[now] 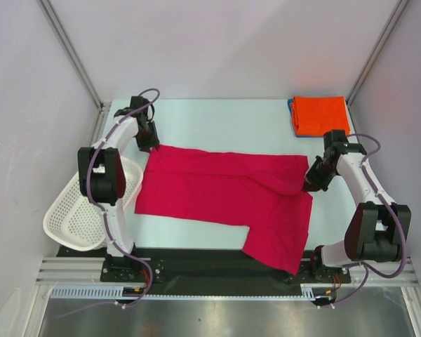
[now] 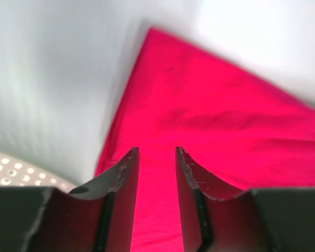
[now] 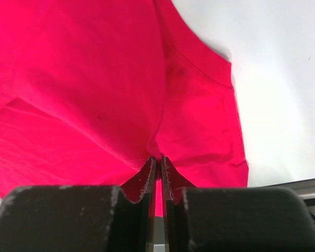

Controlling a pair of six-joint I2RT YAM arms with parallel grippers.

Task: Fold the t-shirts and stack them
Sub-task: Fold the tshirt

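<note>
From the top external view, the left arm rises from its base at the near edge, bends at the elbow over the left edge of the table (image 1: 217, 116) and reaches toward the far left corner. Its left pincer (image 1: 149, 144) points down at the far left corner of the crimson cloth t-shirt (image 1: 217, 193). The right arm folds back on itself at the near right, its forearm angled inward, and the right pincer (image 1: 313, 184) sits on the shirt's right edge. The shirt lies spread across the middle of the pale table, with one flap running down to the near edge beside the right arm's base. A folded orange cloth t-shirt (image 1: 321, 116) sits in the far right corner on a blue cloth t-shirt (image 1: 292, 111), of which only a sliver shows. A white perforated plastic basket (image 1: 81, 210) hangs over the left edge. Bare table runs along the far edge and right of the crimson shirt, and grey walls close in on both sides.

From the left wrist, we see the left pincer (image 2: 157, 153) with its jaws parted and nothing between them. The crimson cloth t-shirt (image 2: 215, 115) lies below, its corner pointing away over the bare table (image 2: 42, 79), and the basket's rim (image 2: 10, 170) shows at lower left.

From the right wrist, we see the right pincer (image 3: 157, 160) with its jaws nearly together and only a thin slit between them. Creases of the crimson cloth t-shirt (image 3: 94, 79) converge on the tips, so the cloth looks pinched there. Bare table (image 3: 283, 79) lies to the right.
</note>
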